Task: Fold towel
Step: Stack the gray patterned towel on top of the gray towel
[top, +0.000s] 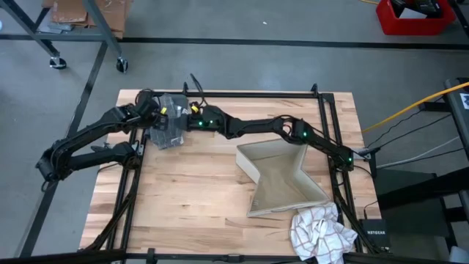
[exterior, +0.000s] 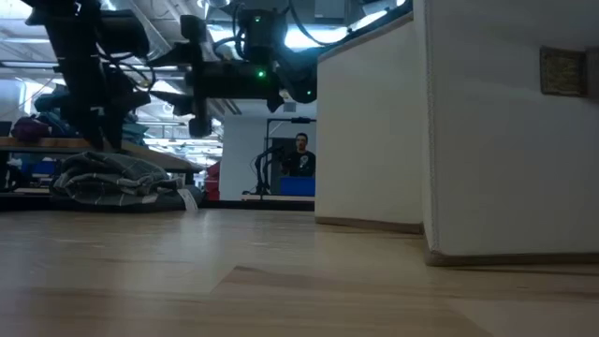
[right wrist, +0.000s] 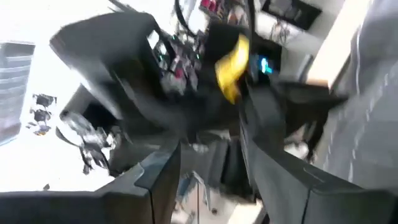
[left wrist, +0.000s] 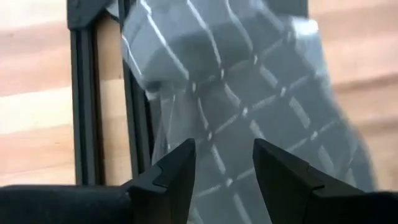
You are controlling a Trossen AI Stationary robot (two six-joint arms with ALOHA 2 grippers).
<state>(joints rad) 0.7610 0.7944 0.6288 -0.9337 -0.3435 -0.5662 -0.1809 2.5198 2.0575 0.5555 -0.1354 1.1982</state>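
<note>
Left gripper open above grey towel; right gripper open

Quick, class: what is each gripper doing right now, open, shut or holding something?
Left gripper: open, above the grey checked towel, holding nothing.
Right gripper: open, holding nothing, close to the left arm.

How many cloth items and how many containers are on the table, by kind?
Grey checked towel, folded, at the table's far left: 1
White checked cloth, crumpled, at the near right edge: 1
Beige fabric bin, standing upright: 1
Total: 3
</note>
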